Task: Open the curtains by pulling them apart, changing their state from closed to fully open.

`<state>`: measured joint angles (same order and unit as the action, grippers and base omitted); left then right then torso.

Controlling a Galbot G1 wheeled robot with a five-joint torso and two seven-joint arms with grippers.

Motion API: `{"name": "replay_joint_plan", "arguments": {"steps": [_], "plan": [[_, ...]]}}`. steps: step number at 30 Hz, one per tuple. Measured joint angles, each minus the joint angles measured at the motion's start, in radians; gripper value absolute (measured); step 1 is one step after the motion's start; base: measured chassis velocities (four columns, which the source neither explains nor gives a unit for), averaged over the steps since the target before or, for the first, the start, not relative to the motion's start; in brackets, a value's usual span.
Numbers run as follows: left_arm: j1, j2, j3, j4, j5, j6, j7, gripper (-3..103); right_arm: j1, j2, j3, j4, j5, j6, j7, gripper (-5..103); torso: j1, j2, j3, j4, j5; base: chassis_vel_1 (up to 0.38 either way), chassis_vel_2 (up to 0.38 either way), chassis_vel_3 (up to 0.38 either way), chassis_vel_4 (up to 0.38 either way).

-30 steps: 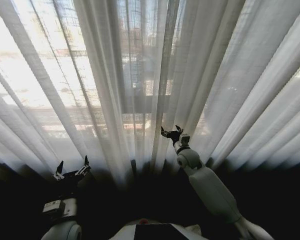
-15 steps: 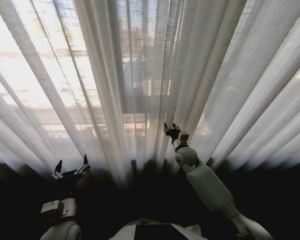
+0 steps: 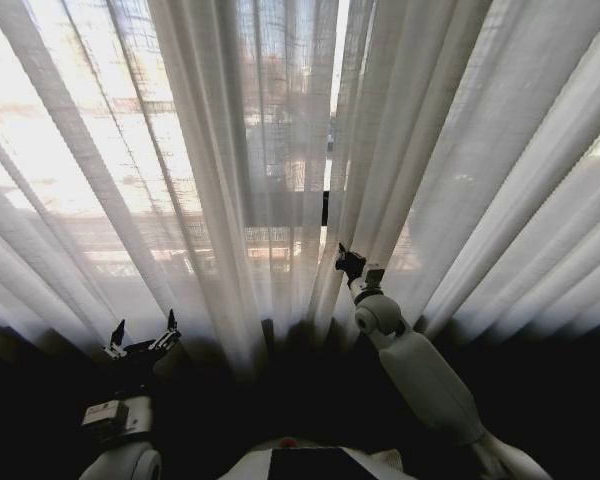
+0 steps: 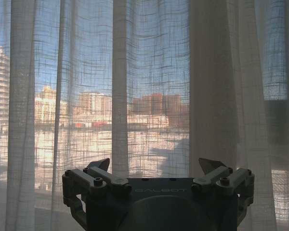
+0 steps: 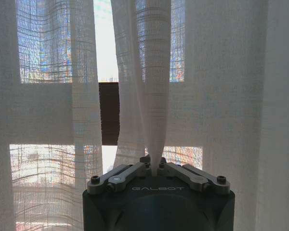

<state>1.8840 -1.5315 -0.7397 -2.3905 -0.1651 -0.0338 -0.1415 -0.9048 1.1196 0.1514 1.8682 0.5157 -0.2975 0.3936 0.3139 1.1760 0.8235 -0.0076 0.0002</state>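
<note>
Right now the curtains (image 3: 280,150) hang across the whole head view, pleats fanning outward toward the top, with a narrow slit between the two panels near the middle. Through that slit shows bright sky and a short dark piece of the window bar (image 3: 325,208).

At the slit, the right gripper (image 3: 350,263) is raised on its outstretched arm and pinches the inner edge of the right panel. From the right wrist, the gripper (image 5: 154,166) has its fingers drawn together on a gathered fold (image 5: 151,96) of cloth, which narrows down into the fingertips. Just beside that fold the gap lies open, and the brown bar (image 5: 109,113) crosses it.

Well apart, low on the left, the left gripper (image 3: 142,335) sits near the hem of the left panel with its two fingers spread wide, holding nothing. From the left wrist, the gripper (image 4: 154,166) faces the cloth without touching it; a thicker cream fold (image 4: 212,86) hangs ahead of one fingertip, and buildings (image 4: 96,108) show through the weave.

Free room lies mostly to either side of the slit, where the panels hang loose. Below the hems the floor area is dark. The robot's torso (image 3: 300,462) shows at the bottom centre.
</note>
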Motion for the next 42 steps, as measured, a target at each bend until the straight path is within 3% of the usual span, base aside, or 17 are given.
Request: {"name": "replay_joint_plan", "arguments": {"steps": [21, 42], "plan": [[0.008, 0.002, 0.014, 0.008, 0.013, -0.016, 0.003, 100, -0.05, -0.013, 0.043, 0.031, 0.016, -0.008, -0.038, 0, 0.0, 0.0, 0.0, 0.0, 0.0001, -0.063, -0.067, 0.072, 0.063], [0.015, -0.002, 0.02, 0.023, 0.019, -0.038, 0.005, 100, -0.059, -0.007, 0.066, 0.027, 0.014, -0.005, -0.038, 0, 0.0, 0.0, 0.0, -0.0001, 0.0006, -0.324, -0.321, 0.321, 0.323]]}}
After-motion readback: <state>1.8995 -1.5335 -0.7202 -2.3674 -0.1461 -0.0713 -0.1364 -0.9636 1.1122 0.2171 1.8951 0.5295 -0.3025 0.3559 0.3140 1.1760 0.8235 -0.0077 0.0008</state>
